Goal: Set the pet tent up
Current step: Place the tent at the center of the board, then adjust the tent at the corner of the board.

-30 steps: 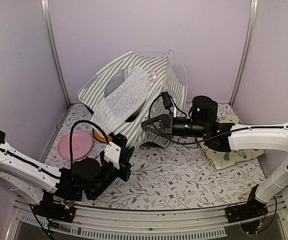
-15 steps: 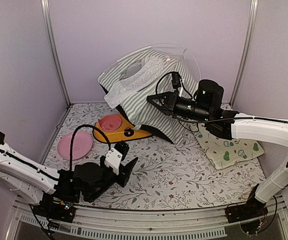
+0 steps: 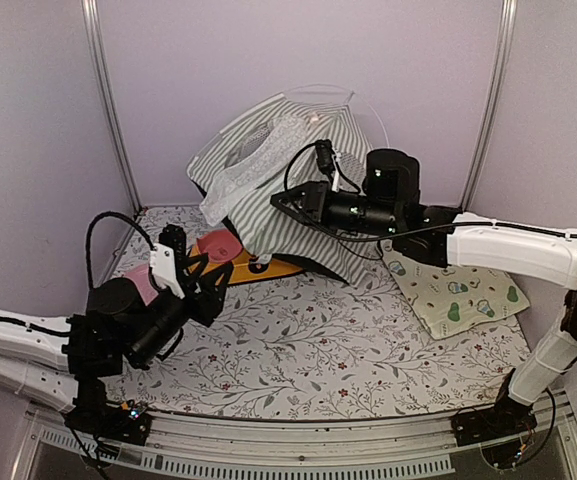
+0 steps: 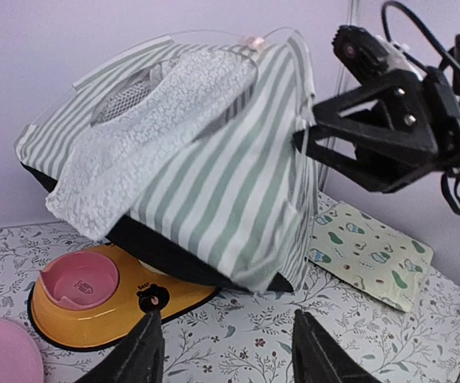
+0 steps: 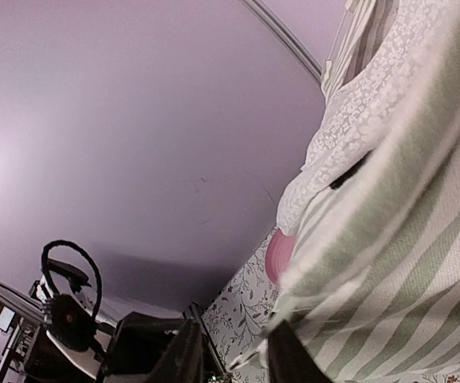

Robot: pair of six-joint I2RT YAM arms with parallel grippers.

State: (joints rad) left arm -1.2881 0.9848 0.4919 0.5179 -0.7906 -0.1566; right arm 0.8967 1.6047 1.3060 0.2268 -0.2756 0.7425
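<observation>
Top view is lit soft and even from above, nothing blown out. There's just a mild shadow under the pet tent (image 3: pixel 333 135) falling on the orange bowl (image 3: pixel 278 268), a bit off centre toward 9 o'clock. Left wrist view is bright and pretty crisp, but the left gripper (image 4: pixel 226 355) at 6 o'clock is basically a black silhouette. Right wrist view is the rough one. The striped fabric from 2 to 5 o'clock sits too close and goes mushy, and the wall (image 5: pixel 134 120) glows pale at 9 o'clock. The 11 o'clock corner is dark, and the right gripper (image 5: pixel 233 359) at 6 is blurred.
</observation>
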